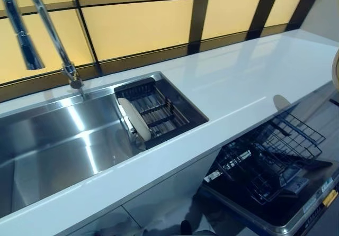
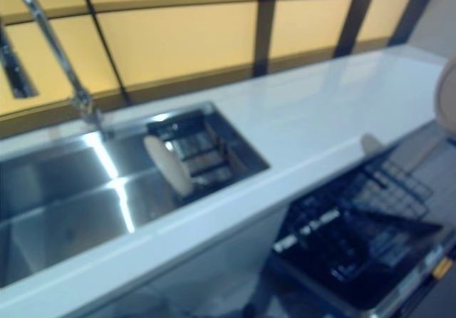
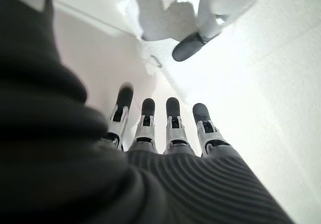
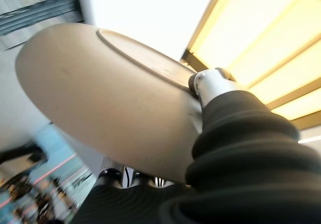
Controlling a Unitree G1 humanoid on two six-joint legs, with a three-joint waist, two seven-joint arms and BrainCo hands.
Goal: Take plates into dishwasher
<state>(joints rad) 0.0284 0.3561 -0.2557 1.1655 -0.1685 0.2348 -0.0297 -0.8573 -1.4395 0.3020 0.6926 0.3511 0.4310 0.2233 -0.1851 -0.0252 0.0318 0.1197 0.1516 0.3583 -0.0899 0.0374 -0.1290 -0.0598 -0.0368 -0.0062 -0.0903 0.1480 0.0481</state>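
Note:
A beige plate (image 4: 110, 98) is in my right hand (image 4: 235, 153), thumb on its rim and fingers under it. In the eye views only the plate's edge (image 1: 336, 69) shows at the far right, above the open dishwasher. The dishwasher's dark wire rack (image 1: 270, 156) is pulled out below the counter at lower right. A second beige plate (image 1: 135, 118) stands on edge against the black drain basket (image 1: 164, 106) in the sink. My left hand (image 3: 165, 133) shows only in the left wrist view, fingers straight, holding nothing, pointing at the pale floor.
A steel sink (image 1: 58, 141) with a tall curved faucet (image 1: 53, 35) is at the left. A white countertop (image 1: 238, 82) runs to the far right. The dishwasher door (image 1: 296, 209) lies open below it. Yellow panels form the back wall.

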